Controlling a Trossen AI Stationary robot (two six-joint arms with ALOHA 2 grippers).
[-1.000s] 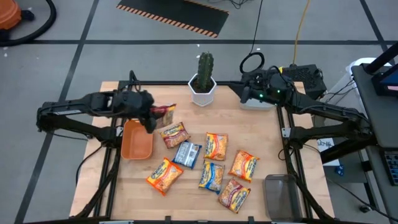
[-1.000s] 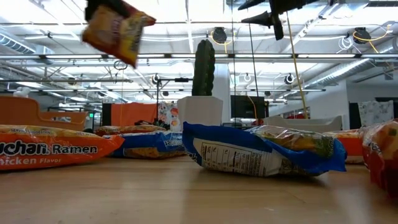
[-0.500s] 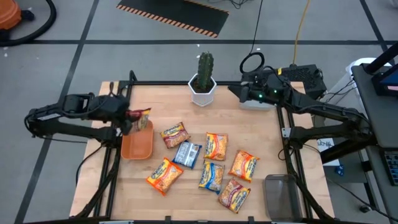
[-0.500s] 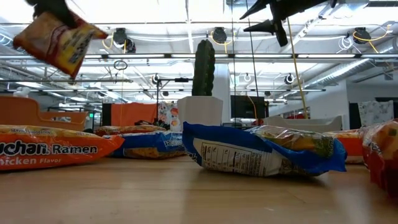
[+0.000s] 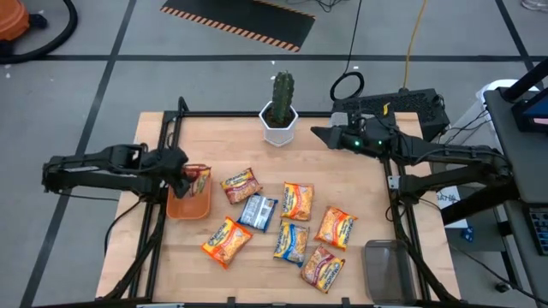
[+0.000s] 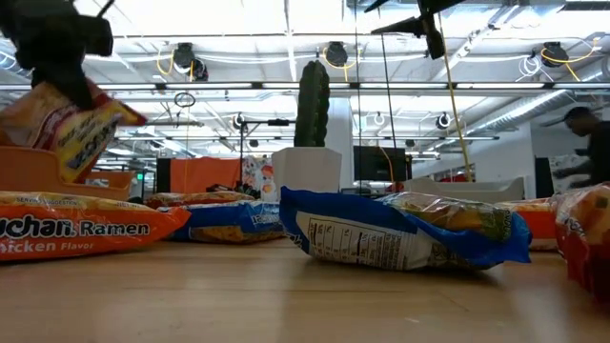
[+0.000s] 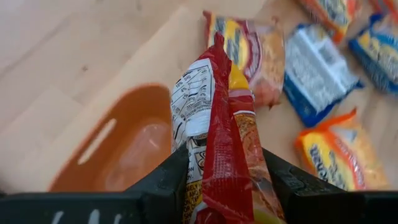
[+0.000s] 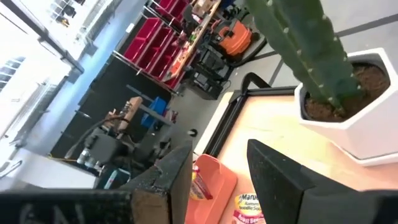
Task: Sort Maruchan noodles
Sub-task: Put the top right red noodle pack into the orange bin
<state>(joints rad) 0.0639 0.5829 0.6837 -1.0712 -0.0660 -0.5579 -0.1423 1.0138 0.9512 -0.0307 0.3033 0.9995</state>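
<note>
My left gripper (image 5: 185,171) is shut on a red-orange Maruchan noodle packet (image 7: 214,124). It holds the packet just above the orange bin (image 5: 188,201) at the table's left side. In the low view the packet (image 6: 67,129) hangs tilted under the gripper. Several more noodle packets lie flat mid-table, among them a red-orange one (image 5: 241,185), a blue one (image 5: 258,212) and an orange one (image 5: 227,240). My right gripper (image 8: 217,177) stands open and high at the far right, beside the cactus pot (image 5: 279,124), with nothing between its fingers. My left gripper pinches the packet near one end (image 7: 214,171) between its two fingers (image 7: 168,180); the packet stands edge-on between them. The fingers slant down from the table's left side. The packet hangs clear over the orange bin, its free end pointing toward the packets on the table.
A cactus in a white pot (image 8: 348,118) stands at the table's far middle. A grey bin (image 5: 387,267) sits at the near right corner. Bare wood shows along the near edge and at the far left. A person (image 6: 586,152) shows in the room beyond.
My left gripper has carried the packet toward the table's left edge and down, from higher up to just over the orange bin. My right gripper has swung a little toward the cactus and rolled about its own line, still open.
</note>
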